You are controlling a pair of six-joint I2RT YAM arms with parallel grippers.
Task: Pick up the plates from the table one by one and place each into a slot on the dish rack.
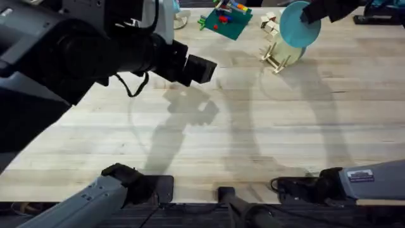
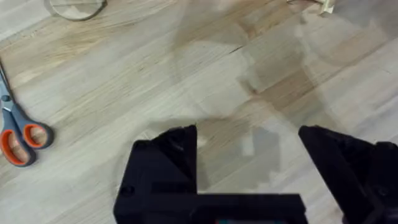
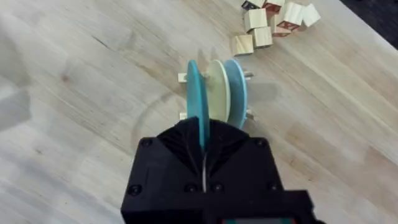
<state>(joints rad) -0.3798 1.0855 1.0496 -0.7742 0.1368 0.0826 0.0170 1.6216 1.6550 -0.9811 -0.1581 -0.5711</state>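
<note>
Three plates are the job, and all are at the small pale wooden dish rack near the table's far right corner. The round cream plate stands upright in the rack, with a paler sky-blue plate behind it. The right gripper pinches the bright cyan plate by its rim, fingers clamped tight on it, plate held on edge directly over the rack and parallel to the cream one. That alignment is everything: the cyan disc looks lined up with the free slot just in front of the cream plate, so a straight descent should seat it. Meanwhile the left gripper hovers over bare wood mid-table, fingers spread wide, holding nothing.
</note>
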